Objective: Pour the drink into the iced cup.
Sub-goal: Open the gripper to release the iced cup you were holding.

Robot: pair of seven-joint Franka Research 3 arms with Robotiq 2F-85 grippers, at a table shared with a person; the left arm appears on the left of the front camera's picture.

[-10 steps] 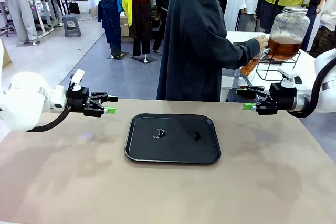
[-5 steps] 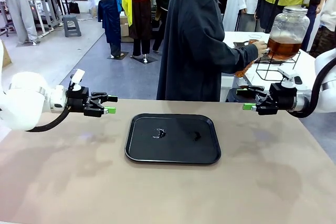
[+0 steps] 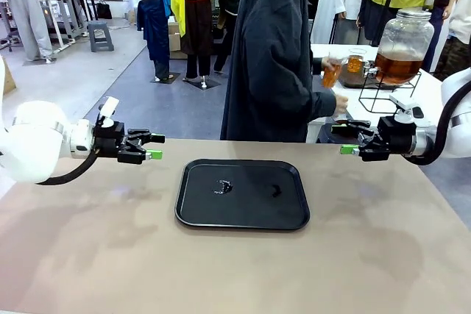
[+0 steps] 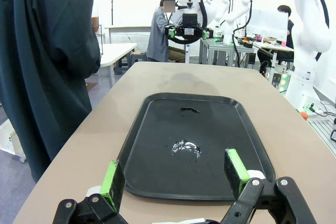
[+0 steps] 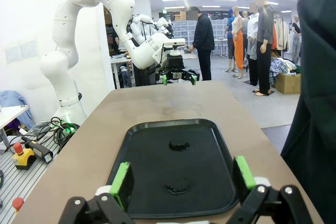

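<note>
Beyond the table's far edge a person in a dark coat holds a clear cup of amber drink (image 3: 331, 73) in one hand. A second glass with amber contents (image 3: 355, 62) stands on the white side table by the tea dispenser (image 3: 401, 40). My left gripper (image 3: 155, 146) hovers open over the table's left side, green pads apart (image 4: 175, 174). Opposite it, my right gripper (image 3: 346, 140) hovers open at the right (image 5: 182, 178). Between them lies a black tray (image 3: 193, 211) with two small wet glints. Whether either cup holds ice I cannot tell.
The brown table (image 3: 96, 255) is bare around the tray. The dispenser sits on a black wire stand (image 3: 372, 93) behind my right arm. The person's coat (image 4: 47, 61) hangs close to the far table edge.
The person has taken the filled cup away from the dispenser tap and brought it left, toward their body. Both arms have stayed still.
</note>
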